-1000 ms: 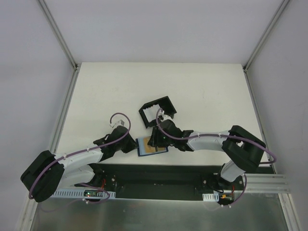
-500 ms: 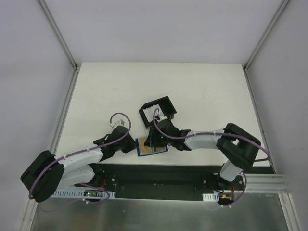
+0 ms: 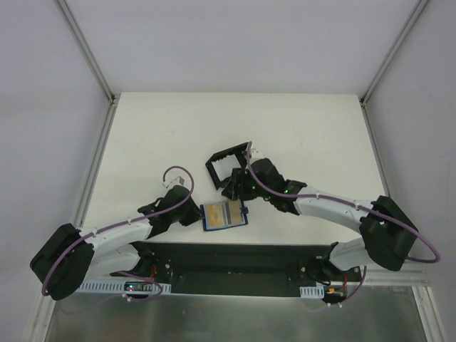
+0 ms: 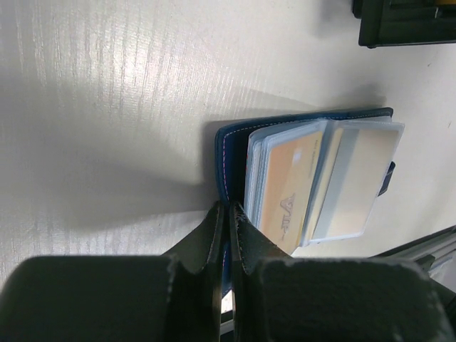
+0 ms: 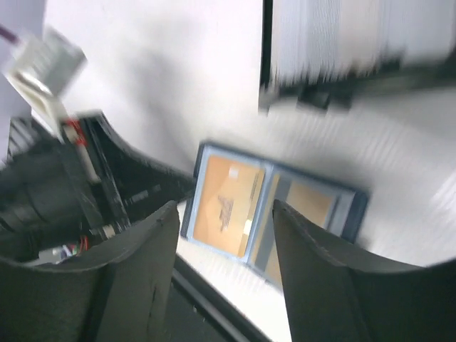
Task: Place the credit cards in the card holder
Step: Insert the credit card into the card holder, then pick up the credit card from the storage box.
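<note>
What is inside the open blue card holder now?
One half of the card holder shows an orange card with a logo, the other a paler tan card. Any cards beneath them are covered.

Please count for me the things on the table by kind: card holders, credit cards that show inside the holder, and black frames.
card holder: 1
credit cards showing in it: 2
black box frame: 1
Total: 4
</note>
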